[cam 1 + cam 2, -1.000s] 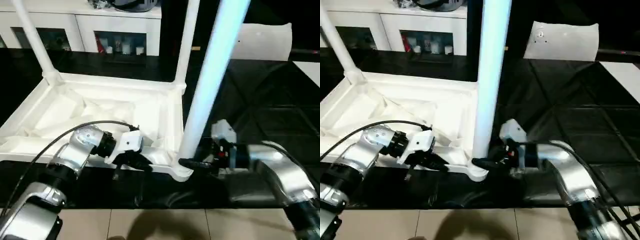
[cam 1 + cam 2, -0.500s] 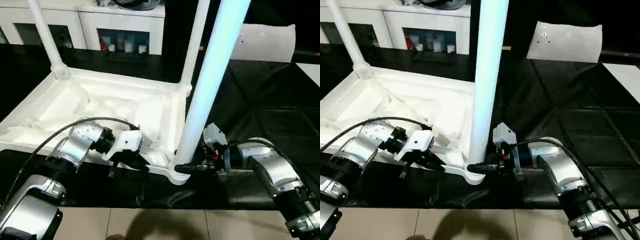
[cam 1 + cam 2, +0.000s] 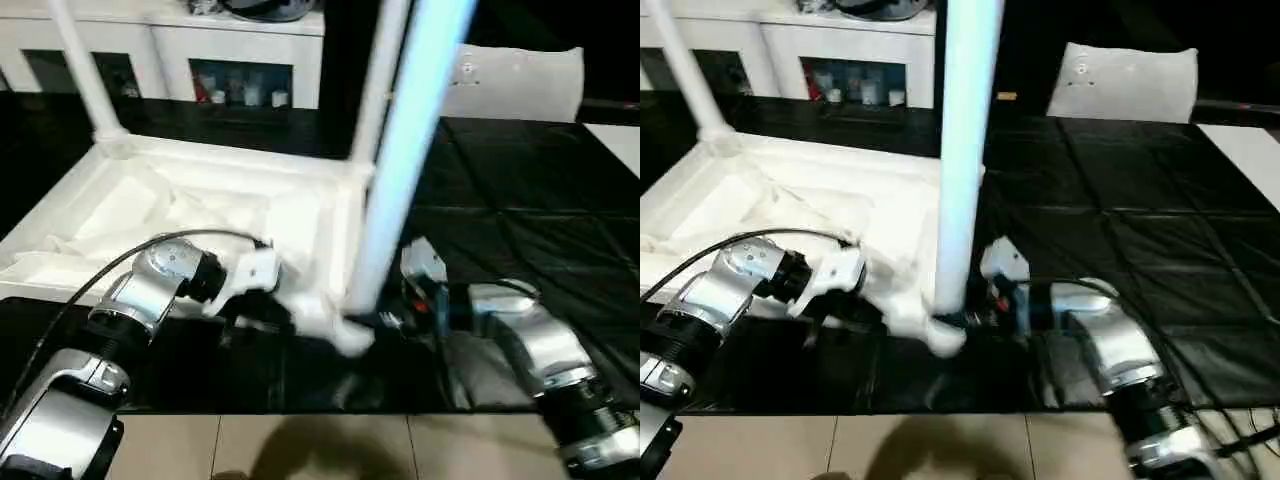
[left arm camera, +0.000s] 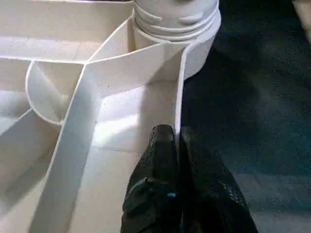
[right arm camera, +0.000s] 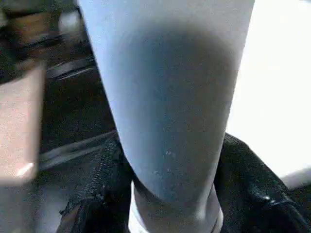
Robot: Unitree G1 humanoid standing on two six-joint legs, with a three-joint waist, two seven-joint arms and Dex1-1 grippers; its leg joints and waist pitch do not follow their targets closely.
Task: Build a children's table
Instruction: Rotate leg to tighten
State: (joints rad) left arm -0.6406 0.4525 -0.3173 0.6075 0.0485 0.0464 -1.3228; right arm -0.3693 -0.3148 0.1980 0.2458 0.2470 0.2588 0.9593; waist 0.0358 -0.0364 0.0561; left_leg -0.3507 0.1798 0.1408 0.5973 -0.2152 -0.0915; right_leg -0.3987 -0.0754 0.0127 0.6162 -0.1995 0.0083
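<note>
Tabletop [image 3: 200, 215] lies upside down on the black mat, ribs up, two far legs already standing in the back corners. On my left, left gripper [image 4: 176, 141] is pinched shut on the thin near wall of the tabletop, just beside the near corner socket [image 4: 177, 19], same hold as a second ago. Moving right, the near leg [image 3: 962, 150] stands in that socket and looks closer to upright than a second ago, when it leaned more to the right. Right gripper [image 5: 170, 194] was wider a second ago and has now closed around the base of the near leg, one black finger on each side of the tube, touching it. I read that as the right arm taking hold to seat or twist the leg home while the left steadies the tabletop; third leg nearly in, the fourth not yet fitted.
</note>
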